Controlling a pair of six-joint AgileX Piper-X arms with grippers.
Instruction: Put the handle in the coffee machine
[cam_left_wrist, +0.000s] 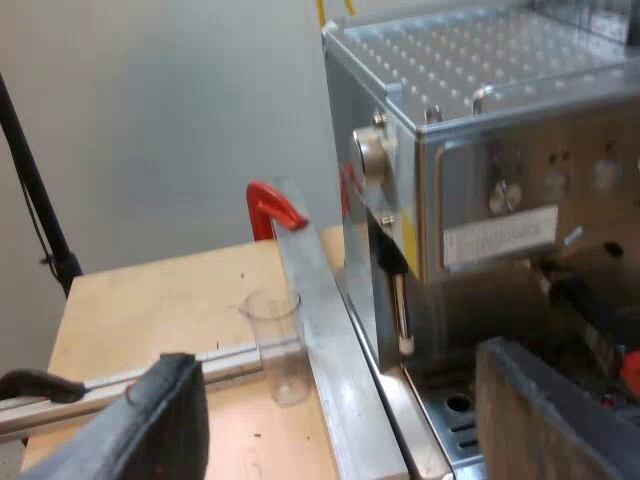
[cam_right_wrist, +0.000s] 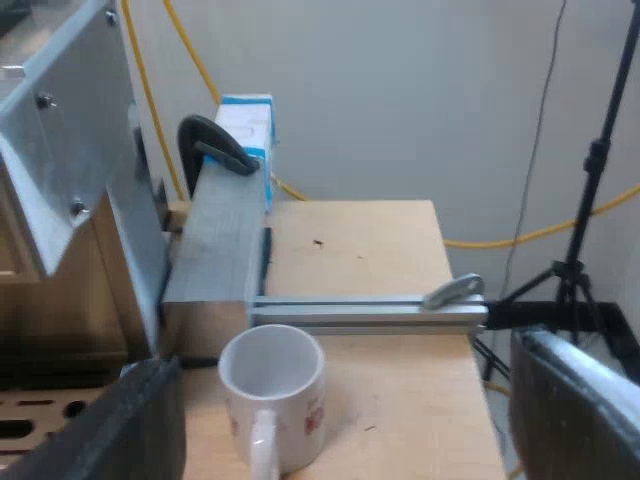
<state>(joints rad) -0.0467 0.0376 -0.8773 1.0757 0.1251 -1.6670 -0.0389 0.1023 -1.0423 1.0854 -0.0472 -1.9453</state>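
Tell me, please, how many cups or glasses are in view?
2: a clear measuring glass by the aluminium rail beside the steel espresso machine; a white mug near the crosswise rail. Others may be hidden.

— Where does the left wrist view sit?
— Low over the wooden table (cam_left_wrist: 150, 300), close to the espresso machine (cam_left_wrist: 480, 200). It faces the machine's front corner at a slant, with the measuring glass (cam_left_wrist: 278, 345) just ahead.
— And the right wrist view?
— Also low and near, beside the machine, looking across the table past the mug (cam_right_wrist: 272, 395) toward the wall.
— What do they share?
— The machine, the tabletop and the metal rails (cam_right_wrist: 360, 310).
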